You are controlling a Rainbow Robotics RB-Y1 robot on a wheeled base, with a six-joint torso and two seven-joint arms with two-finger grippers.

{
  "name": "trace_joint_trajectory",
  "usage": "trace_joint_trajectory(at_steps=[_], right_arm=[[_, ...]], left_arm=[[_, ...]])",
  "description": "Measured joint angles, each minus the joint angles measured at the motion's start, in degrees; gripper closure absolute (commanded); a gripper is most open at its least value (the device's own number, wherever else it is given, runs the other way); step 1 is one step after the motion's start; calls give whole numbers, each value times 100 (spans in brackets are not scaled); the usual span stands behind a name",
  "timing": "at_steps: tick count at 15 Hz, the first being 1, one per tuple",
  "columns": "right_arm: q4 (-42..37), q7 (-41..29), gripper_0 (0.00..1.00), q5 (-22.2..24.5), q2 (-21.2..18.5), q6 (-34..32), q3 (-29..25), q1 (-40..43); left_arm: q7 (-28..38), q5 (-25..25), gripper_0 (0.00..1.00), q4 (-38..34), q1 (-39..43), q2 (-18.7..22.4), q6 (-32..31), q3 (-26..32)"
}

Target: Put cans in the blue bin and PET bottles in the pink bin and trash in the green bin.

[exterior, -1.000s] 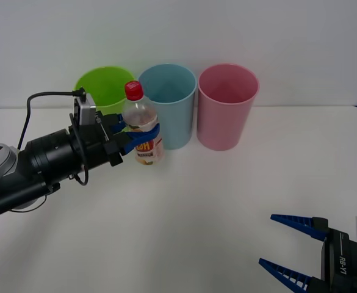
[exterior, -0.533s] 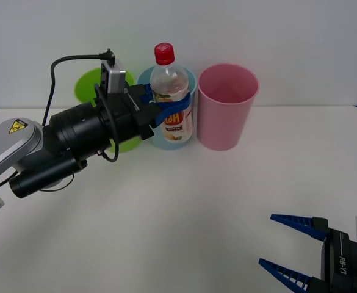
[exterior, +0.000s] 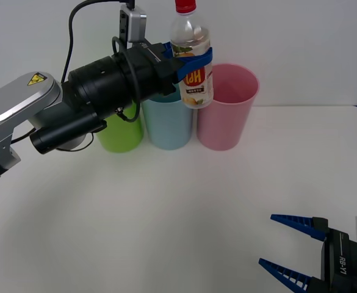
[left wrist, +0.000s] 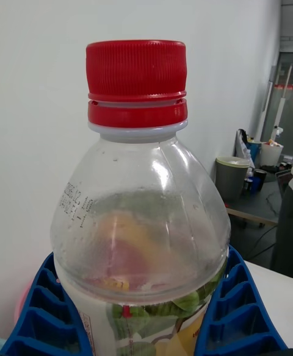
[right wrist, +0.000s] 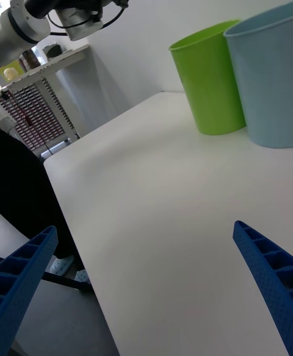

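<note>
My left gripper (exterior: 193, 60) is shut on the PET bottle (exterior: 191, 55), a clear bottle with a red cap and orange-yellow label, held upright in the air above the gap between the blue bin (exterior: 166, 122) and the pink bin (exterior: 227, 114). The left wrist view shows the bottle (left wrist: 140, 210) up close between the blue fingers (left wrist: 46, 313). The green bin (exterior: 121, 131) stands left of the blue one, partly behind my left arm. My right gripper (exterior: 290, 244) rests open near the table's front right corner, far from the bins. In the right wrist view the green bin (right wrist: 207, 78) and blue bin (right wrist: 265, 75) stand side by side.
The three bins stand in a row at the back of the white table (exterior: 178, 207), close to the wall. A shelf unit (right wrist: 36, 112) stands beyond the table's edge in the right wrist view.
My left gripper has lifted the bottle up and to the right, from in front of the green and blue bins to above the bins' rims. The right arm has not moved.
</note>
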Motion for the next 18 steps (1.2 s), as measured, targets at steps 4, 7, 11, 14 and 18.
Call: trace_joint_trajectory(at_steps=[4, 7, 11, 14, 18], right_arm=[[0, 0, 0, 0, 0, 0, 0, 0], [0, 0, 0, 0, 0, 0, 0, 0], [0, 0, 0, 0, 0, 0, 0, 0], [0, 0, 0, 0, 0, 0, 0, 0], [0, 0, 0, 0, 0, 0, 0, 0]], left_arm=[[-22, -194, 89, 697, -447, -503, 32, -48], [-78, -381, 89, 1313, -789, -963, 53, -49], [-155, -685, 89, 1745, -1049, -1303, 323, -48], [-162, -812, 89, 1922, -1142, -1462, 422, -48], [-188, -1018, 90, 2831, -1564, -1985, 435, -48]])
